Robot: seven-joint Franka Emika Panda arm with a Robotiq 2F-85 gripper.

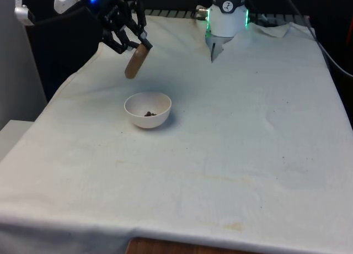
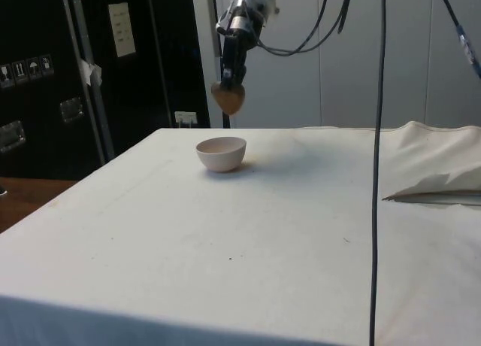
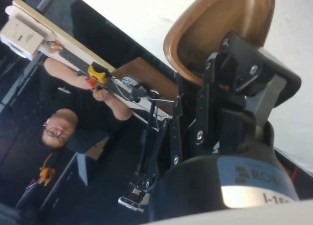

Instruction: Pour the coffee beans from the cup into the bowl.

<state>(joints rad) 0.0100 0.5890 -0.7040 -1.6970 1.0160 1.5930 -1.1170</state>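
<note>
Front view: claw (image 1: pixel 138 43) clamped on the brown cup (image 1: pixel 136 62), tipped mouth-down above and just behind the white bowl (image 1: pixel 148 110) on the desk (image 1: pixel 231 143), where a few beans (image 1: pixel 149 114) lie

The cup (image 3: pixel 215 32) looks like smooth brown wood, the bowl (image 1: pixel 148 110) glossy white — the tablecloth (image 1: pixel 231 143) matt fabric.

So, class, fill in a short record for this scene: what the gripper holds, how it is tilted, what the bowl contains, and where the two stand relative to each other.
gripper: shut on brown wooden cup
cup: held in the air, tipped mouth-down
round white bowl: upright on white cloth, a few dark coffee beans inside
relation: cup above and slightly behind bowl, apart
person: in the wrist view's background
</note>
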